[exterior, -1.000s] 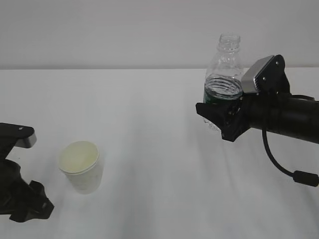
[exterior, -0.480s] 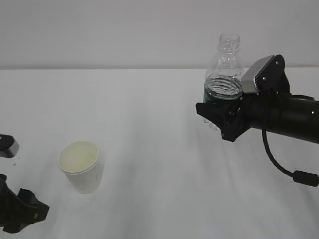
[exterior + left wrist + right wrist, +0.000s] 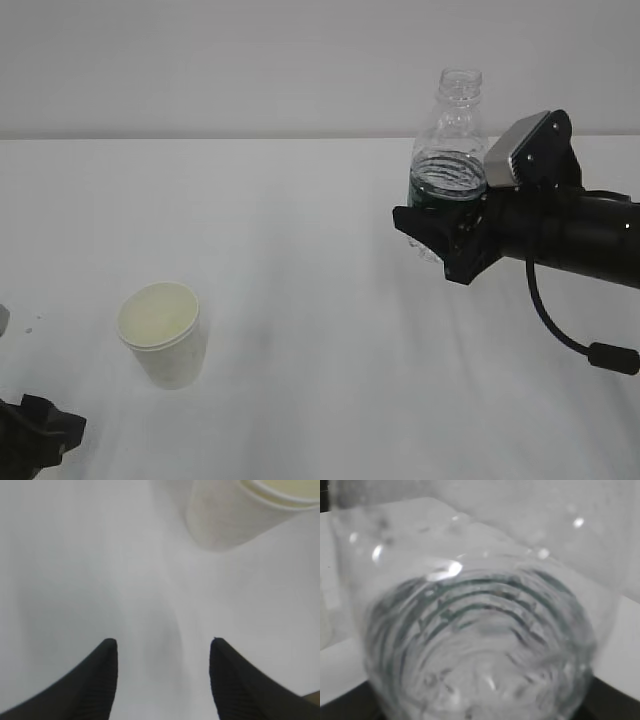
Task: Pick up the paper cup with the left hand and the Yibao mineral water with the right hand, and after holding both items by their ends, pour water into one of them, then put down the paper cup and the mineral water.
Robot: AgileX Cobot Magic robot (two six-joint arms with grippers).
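Observation:
The paper cup (image 3: 163, 335) stands upright on the white table at the left, its pale yellowish inside showing. My left gripper (image 3: 38, 438) is low in the bottom-left corner, apart from the cup. In the left wrist view the left gripper (image 3: 162, 642) is open and empty, and the cup (image 3: 235, 515) sits ahead of it at the top right. My right gripper (image 3: 440, 235) is shut on the lower part of the Yibao mineral water (image 3: 449, 150), which stands upright with no cap. The bottle's base is partly hidden behind the gripper. The bottle (image 3: 480, 630) fills the right wrist view.
The white table (image 3: 300, 250) runs back to a plain grey wall. The right arm's black cable (image 3: 560, 335) loops down at the right side.
My left gripper has drawn back down and left, away from the cup, until only its tip shows. The right gripper and the bottle have not moved.

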